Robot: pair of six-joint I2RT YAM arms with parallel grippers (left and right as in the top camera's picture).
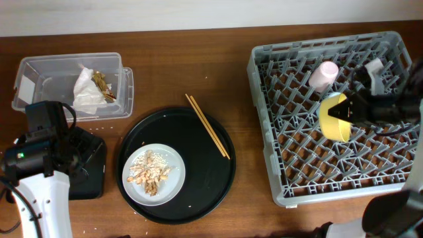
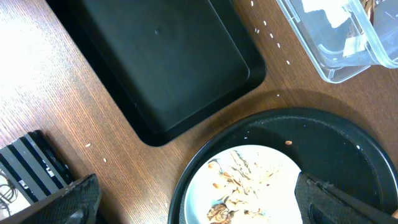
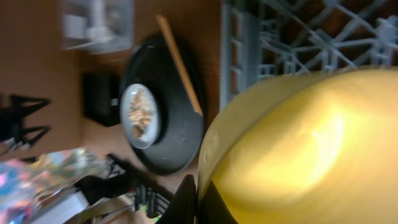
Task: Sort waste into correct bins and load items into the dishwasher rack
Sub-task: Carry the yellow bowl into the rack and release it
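My right gripper (image 1: 351,111) is shut on the rim of the yellow bowl (image 1: 334,119), holding it on edge over the dishwasher rack (image 1: 317,173). In the right wrist view the bowl (image 3: 298,143) fills the lower right of the frame, its rim pinched between the fingers. A pink cup (image 1: 324,76) lies in the rack. The grey-white plate (image 1: 174,187) carries beige food scraps (image 1: 152,173). Chopsticks (image 1: 208,125) lie across the round tray. My left gripper (image 2: 205,208) hangs open above the shallow black tray (image 2: 168,62). The napkin (image 1: 86,94) and brown wrapper (image 1: 102,84) lie in the clear tub (image 1: 66,58).
The large round black tray (image 1: 208,172) holds the plate and chopsticks in the middle of the wooden table. My left arm (image 1: 39,158) covers much of the shallow black tray (image 1: 94,173). A pale object (image 1: 375,67) sits at the rack's far right.
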